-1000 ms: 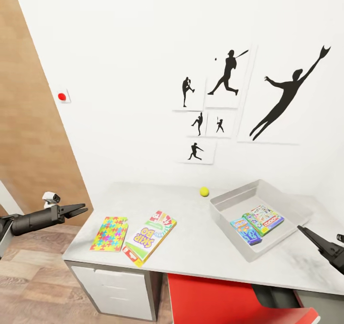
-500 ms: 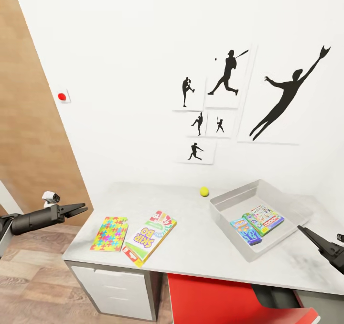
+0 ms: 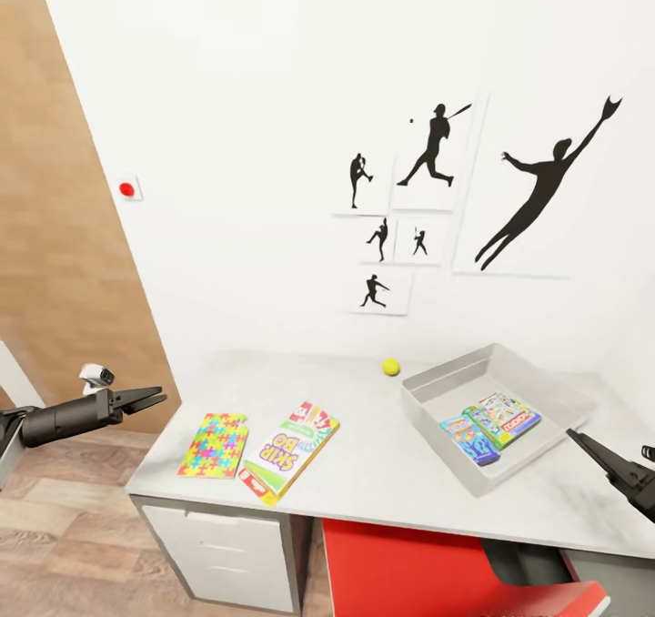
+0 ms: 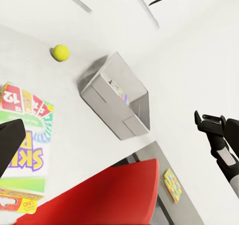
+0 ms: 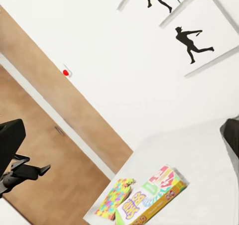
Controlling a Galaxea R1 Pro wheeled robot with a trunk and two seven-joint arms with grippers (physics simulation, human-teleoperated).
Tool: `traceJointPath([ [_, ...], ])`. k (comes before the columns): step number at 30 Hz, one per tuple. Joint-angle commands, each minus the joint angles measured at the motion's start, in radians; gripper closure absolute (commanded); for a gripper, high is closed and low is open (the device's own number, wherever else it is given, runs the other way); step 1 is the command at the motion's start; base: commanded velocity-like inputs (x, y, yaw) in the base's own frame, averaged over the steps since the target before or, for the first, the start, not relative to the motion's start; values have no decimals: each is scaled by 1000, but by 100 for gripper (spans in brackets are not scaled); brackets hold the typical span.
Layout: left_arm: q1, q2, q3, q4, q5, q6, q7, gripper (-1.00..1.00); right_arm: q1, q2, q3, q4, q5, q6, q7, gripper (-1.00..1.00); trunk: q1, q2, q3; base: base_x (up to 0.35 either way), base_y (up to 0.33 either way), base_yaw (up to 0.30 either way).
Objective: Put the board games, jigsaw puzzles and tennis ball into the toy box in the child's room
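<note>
Both hands hang empty off the table [image 3: 382,471] ends, left hand [image 3: 153,398] wide open, right hand [image 3: 582,442] open; Skip-Bo box [image 3: 288,450], jigsaw puzzle [image 3: 214,445], tennis ball [image 3: 390,367] outside toy box [image 3: 437,389].

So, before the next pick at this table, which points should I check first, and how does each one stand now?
1. Left gripper free: ok, open and empty, off the table's left end.
2. Right gripper free: ok, open and empty.
3. Toy box has room: ok, two board games lie inside and bare floor remains.
4. Skip-Bo box and jigsaw puzzle separate: cannot tell, their edges meet.
5. Tennis ball accessible: ok, it is alone near the wall.
</note>
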Motion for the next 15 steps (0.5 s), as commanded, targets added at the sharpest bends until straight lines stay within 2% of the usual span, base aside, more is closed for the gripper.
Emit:
traceJointPath([
  [1,-1,0,0,0,0,11,-4,-100,-1,0,-1,0,-2,10,3,-100,1,-2,-1,-39,66,0],
  [9,-1,2,0,0,0,10,-4,-100,-1,1,-1,0,-1,10,2,-100,1,-2,12,-17,43,0],
  [15,-1,1,1,0,0,10,-4,-100,-1,0,-1,1,1,10,2,-100,1,-2,21,-66,193,24],
])
